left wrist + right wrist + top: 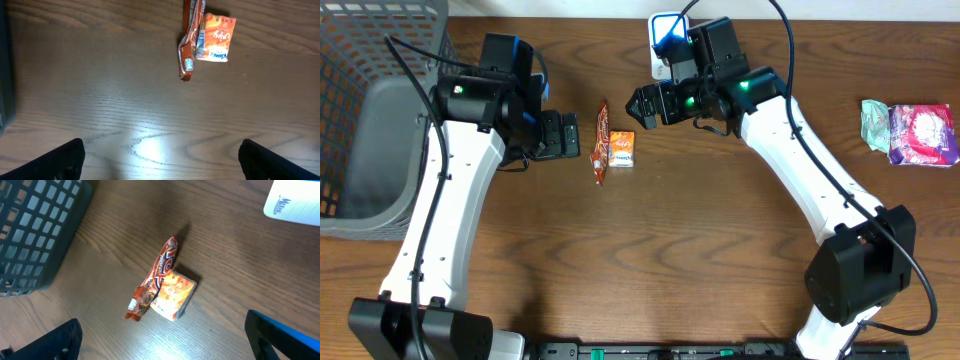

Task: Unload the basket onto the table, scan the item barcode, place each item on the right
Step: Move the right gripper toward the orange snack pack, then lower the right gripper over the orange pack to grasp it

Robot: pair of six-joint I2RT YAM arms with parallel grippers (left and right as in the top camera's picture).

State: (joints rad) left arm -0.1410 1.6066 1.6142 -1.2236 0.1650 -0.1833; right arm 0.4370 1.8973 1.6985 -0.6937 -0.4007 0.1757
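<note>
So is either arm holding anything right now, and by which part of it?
Nothing is held: both arms' jaws stand open, and the snack bar and orange box lie untouched.

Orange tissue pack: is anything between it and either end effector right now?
Yes, on the left side. The long snack wrapper lies against the orange tissue pack, between it and the open left end effector. From the open right end effector, only bare table shows before the pack.
</note>
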